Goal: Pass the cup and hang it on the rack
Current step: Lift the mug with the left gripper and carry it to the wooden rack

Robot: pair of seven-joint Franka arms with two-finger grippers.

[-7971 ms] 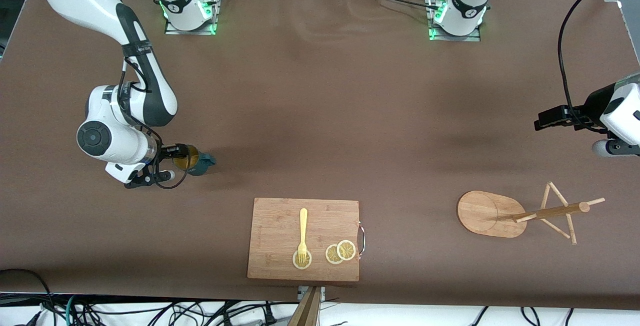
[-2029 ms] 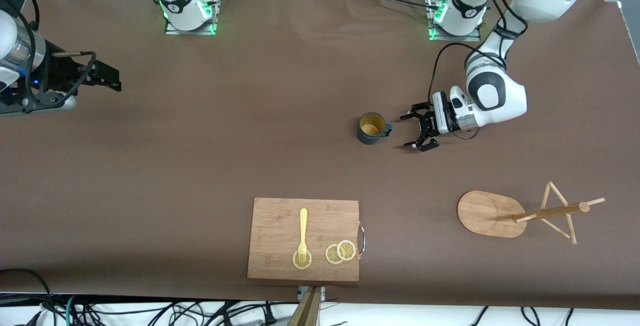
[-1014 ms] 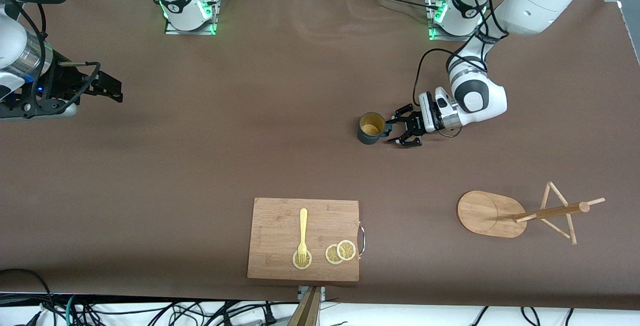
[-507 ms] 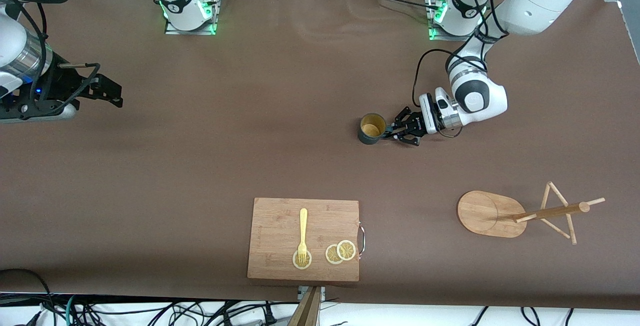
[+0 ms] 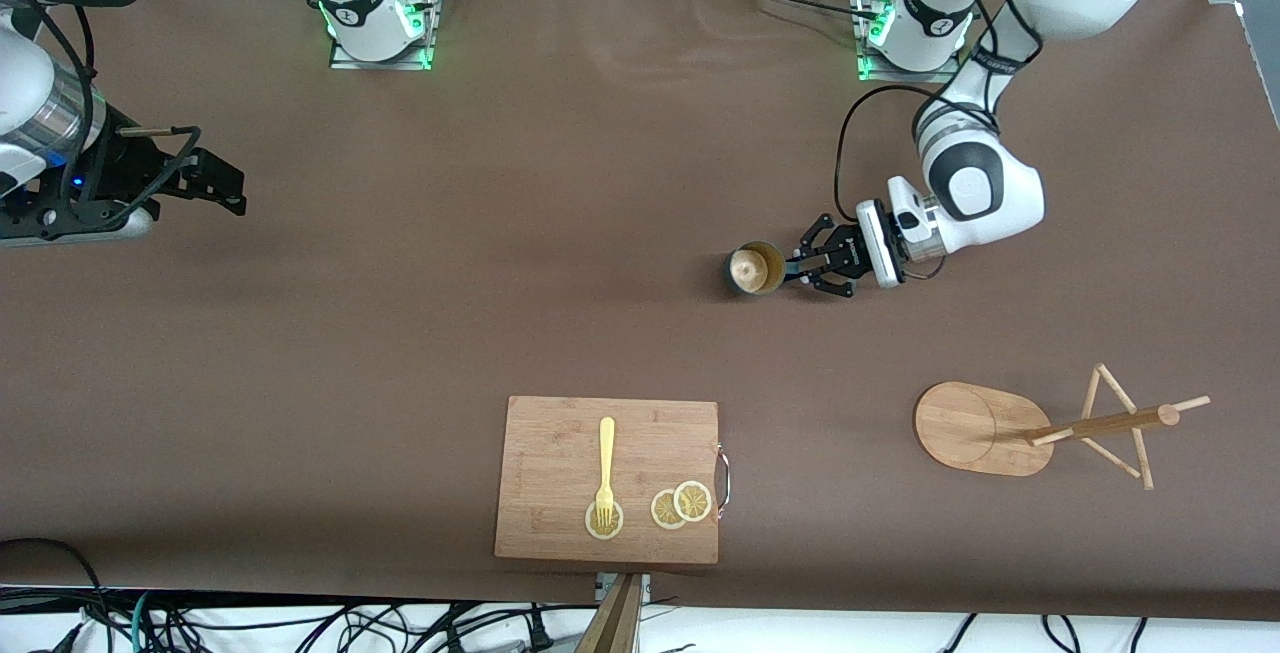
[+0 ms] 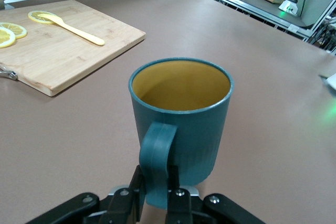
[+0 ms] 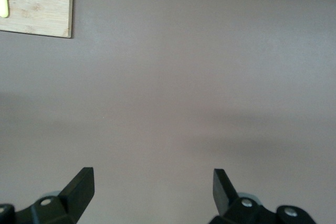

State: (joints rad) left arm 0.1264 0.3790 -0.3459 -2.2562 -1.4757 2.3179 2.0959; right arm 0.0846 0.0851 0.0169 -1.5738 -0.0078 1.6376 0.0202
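The dark teal cup with its mustard-yellow inside hangs tilted just above the middle of the table. My left gripper is shut on the cup's handle. In the left wrist view the cup fills the middle and my left gripper pinches its handle between both fingers. The wooden rack with its oval base stands toward the left arm's end of the table, nearer the front camera than the cup. My right gripper waits open and empty over the right arm's end, and shows open in its own view.
A rectangular wooden cutting board with a yellow fork and lemon slices lies near the table's front edge. The board also shows in the left wrist view and its corner in the right wrist view.
My left gripper reached the cup, shut on its handle and lifted it off the table, tilting it. My right arm has risen since releasing the cup earlier.
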